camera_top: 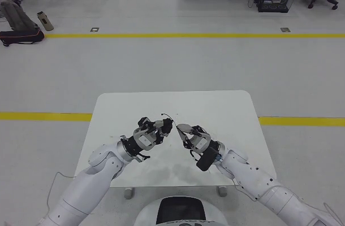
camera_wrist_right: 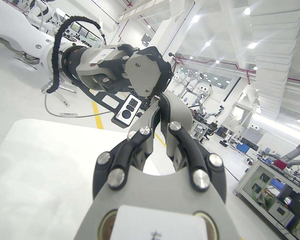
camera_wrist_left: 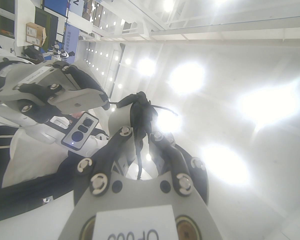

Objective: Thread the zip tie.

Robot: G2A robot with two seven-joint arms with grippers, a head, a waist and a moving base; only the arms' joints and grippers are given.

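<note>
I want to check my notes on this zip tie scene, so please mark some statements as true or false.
1. Both grippers are above the white table. True.
2. The left gripper has its fingers shut on the black zip tie. True.
3. The right gripper has its fingers spread wide open. False: they are pressed together.
4. The zip tie lies flat on the table. False: it is held in the air, between the two grippers.
5. A yellow line runs across the floor beside the table. True.
</note>
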